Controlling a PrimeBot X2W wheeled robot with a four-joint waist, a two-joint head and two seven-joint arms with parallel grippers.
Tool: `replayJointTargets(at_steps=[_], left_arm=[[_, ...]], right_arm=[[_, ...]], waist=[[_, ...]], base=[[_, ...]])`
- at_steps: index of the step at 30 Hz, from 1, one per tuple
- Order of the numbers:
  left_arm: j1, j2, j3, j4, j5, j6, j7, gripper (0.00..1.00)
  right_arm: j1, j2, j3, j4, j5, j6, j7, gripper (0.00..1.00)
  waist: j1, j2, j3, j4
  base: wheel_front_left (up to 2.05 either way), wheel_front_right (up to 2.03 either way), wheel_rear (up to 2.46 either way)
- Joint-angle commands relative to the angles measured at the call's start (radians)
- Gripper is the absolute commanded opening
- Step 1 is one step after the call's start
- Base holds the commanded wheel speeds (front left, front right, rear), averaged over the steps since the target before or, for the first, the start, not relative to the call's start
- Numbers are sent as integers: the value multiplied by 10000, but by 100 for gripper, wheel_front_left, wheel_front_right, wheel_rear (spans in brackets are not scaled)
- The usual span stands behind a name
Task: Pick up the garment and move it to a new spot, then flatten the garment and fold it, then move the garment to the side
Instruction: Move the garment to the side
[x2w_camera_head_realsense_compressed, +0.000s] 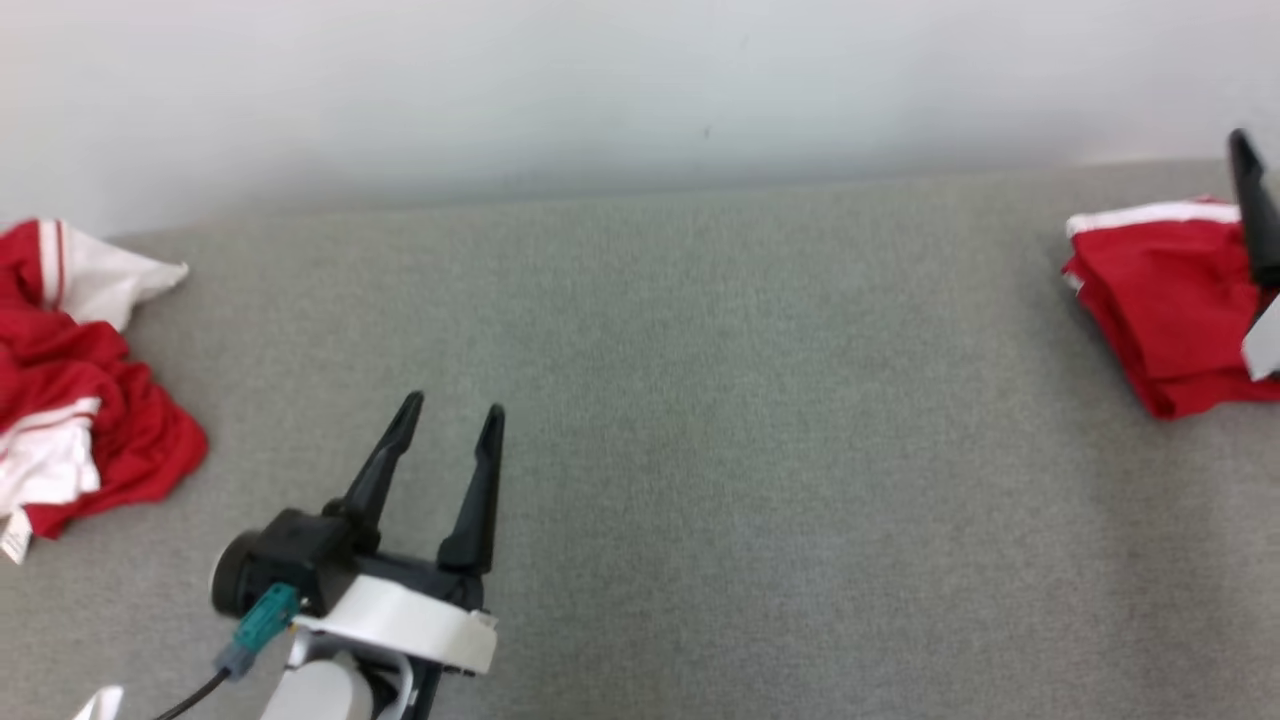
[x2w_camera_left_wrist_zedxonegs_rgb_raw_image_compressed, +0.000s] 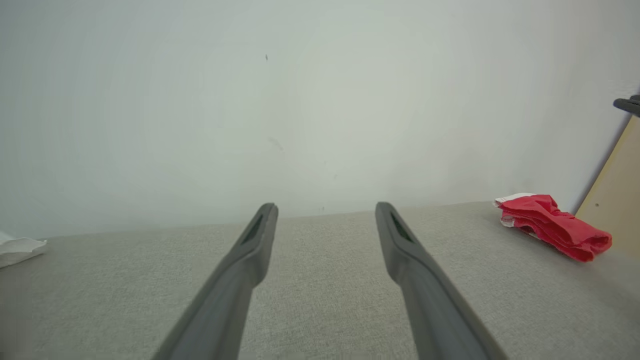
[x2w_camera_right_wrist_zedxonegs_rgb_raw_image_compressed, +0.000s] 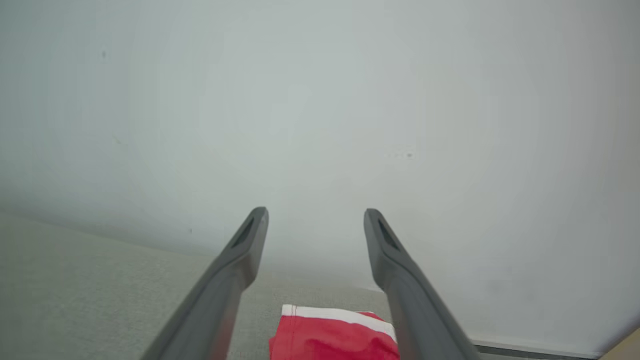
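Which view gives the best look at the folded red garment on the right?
Left wrist view: the folded garment lies whole and uncovered, though small. Head view shows it larger but cut by the frame edge and crossed by the right gripper. Right wrist view catches its striped end.

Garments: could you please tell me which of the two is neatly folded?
The right garment, a flat stack with straight edges; the left garment lies crumpled.

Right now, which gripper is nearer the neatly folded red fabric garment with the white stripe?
Right. The right gripper hangs over the folded red garment, fingers apart; the left gripper is far across the grey cloth surface, nearer the crumpled red-and-white garment.
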Motion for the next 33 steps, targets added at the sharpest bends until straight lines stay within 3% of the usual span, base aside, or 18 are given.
replayJointTargets(at_steps=[1, 8, 18, 25, 33], left_arm=[[264, 51, 117, 101, -78, 35, -30, 100], [1152, -101, 756, 212, -286, 147, -31, 100], [2097, -658, 1727, 95, -135, -56, -32, 100], [2579, -979, 2333, 182, 188, -283, -33, 100], [2969, -1109, 2663, 105, 401, -415, -33, 100]], right_arm=[[586, -34, -190, -471, -28, -21, -25, 100], [3418, 464, -2079, -3093, -627, -22, -27, 100], [7661, 2192, -4714, -6131, -1949, -22, -14, 100], [9491, 3160, -5239, -7429, -2177, -21, -15, 100], [10150, 3755, -5313, -7907, -2511, -21, -15, 100]], waist=[[1, -1, -703, 53], [1, -1, -1539, 153], [1, -1, -1736, 265], [1, -1, -1867, 160], [1, -1, -1890, 76]], base=[[0, 0, 0], [0, 0, 0], [0, 0, 0], [0, 0, 0], [0, 0, 0]])
